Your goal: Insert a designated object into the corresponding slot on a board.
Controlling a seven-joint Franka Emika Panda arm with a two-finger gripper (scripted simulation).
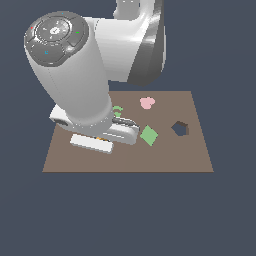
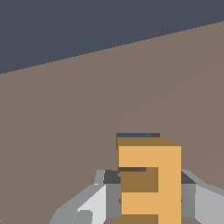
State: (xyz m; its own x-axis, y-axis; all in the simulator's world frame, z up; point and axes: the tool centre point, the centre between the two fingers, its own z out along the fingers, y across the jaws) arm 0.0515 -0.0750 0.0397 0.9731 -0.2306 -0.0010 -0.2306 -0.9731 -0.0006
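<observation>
In the wrist view the orange E block (image 2: 151,183) sits between my gripper's (image 2: 148,194) grey fingers (image 2: 103,199), low over the brown board (image 2: 65,131). Thin dark strips of the E-shaped slot (image 2: 135,135) show just past the block's edges, so the block lies nearly in line with it. I cannot tell whether the block is seated or just above. In the exterior view the arm's hand (image 1: 95,130) covers the block and slot at the board's (image 1: 165,160) left part; only a sliver of orange (image 1: 100,138) shows.
On the board are a green letter G (image 1: 117,111), a pink shape (image 1: 147,103), a green diamond (image 1: 149,135) and a dark pentagon hole (image 1: 180,128) toward the exterior view's right. Dark floor surrounds the board.
</observation>
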